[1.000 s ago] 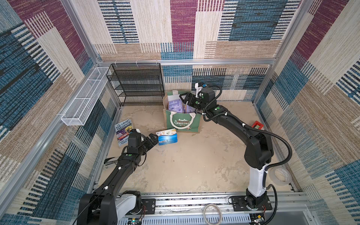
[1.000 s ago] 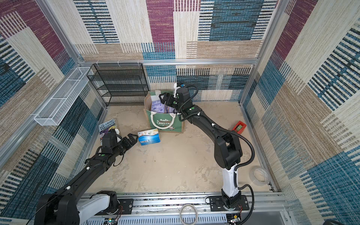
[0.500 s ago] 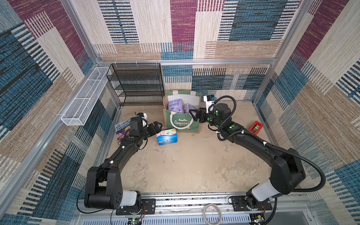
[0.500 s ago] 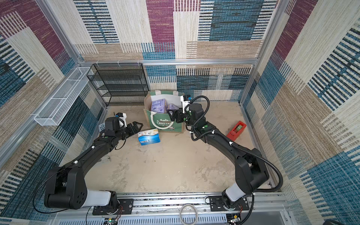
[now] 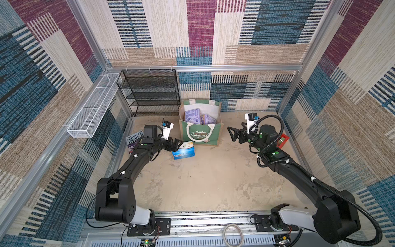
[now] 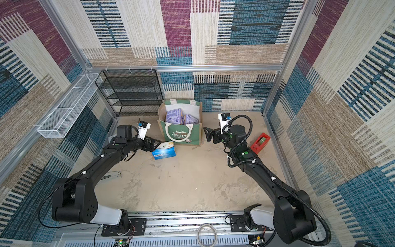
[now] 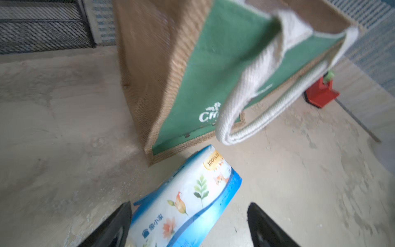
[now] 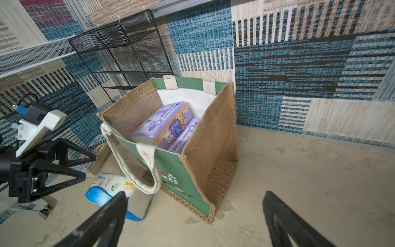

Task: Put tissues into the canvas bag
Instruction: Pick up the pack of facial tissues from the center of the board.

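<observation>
Jaws of the left gripper (image 5: 179,145) stand spread, held above and short of a blue-and-white plastic-wrapped tissue pack (image 5: 184,151). It lies on the beige counter (image 5: 203,181), just at 7 o'clock of the boxy green-fronted canvas bag (image 5: 213,136). Two lavender tissue packs (image 5: 193,115) sit inside the bag. At its 3 o'clock, the right gripper (image 5: 230,134) hangs with jaws wide apart, gripping nothing.

Both top views are bright and evenly lit, daylight-white, with only faint, soft shadows on the surface (image 5: 192,181); no glare shows; the left wrist view is smeared by blur, the canvas bag (image 7: 192,74) soft and its handle streaked; the right wrist view is crisper, edges stretched by the wide lens, the right tool (image 8: 195,193) dark and unfocused up close.
</observation>
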### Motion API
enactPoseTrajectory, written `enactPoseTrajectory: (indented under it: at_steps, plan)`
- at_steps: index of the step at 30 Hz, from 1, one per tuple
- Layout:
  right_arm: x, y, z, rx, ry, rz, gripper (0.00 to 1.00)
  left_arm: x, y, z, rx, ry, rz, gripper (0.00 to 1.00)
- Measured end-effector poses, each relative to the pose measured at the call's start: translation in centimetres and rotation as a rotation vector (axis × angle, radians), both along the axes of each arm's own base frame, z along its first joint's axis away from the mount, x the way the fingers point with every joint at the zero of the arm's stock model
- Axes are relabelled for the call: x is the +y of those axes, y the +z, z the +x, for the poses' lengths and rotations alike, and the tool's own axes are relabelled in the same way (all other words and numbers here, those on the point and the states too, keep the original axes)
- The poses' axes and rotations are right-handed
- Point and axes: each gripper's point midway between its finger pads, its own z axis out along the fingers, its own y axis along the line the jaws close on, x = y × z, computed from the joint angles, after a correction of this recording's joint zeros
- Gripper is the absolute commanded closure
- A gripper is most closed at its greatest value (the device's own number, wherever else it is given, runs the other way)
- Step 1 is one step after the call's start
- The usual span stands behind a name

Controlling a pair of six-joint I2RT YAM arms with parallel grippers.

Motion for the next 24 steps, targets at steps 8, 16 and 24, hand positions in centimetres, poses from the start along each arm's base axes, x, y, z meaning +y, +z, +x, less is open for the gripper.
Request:
enactPoseTrajectory:
  at_steps: [8,16,24]
  plan:
    - [-0.7,-1.1,0.0,0.023,0.007,-0.024,0.01,-2.2,-1.1,-0.9,-0.101,-0.189,0.073,0.1]
    - [-0.9,-2.2,0.0,0.039,0.019,-0.043,0.01,-2.4,-0.2,0.2,-0.22,-0.262,0.172,0.11]
    - [-2.2,-2.7,-0.6,0.028,-0.002,-0.063,0.01,-2.4,-1.5,0.2,-0.15,-0.379,0.252,0.11]
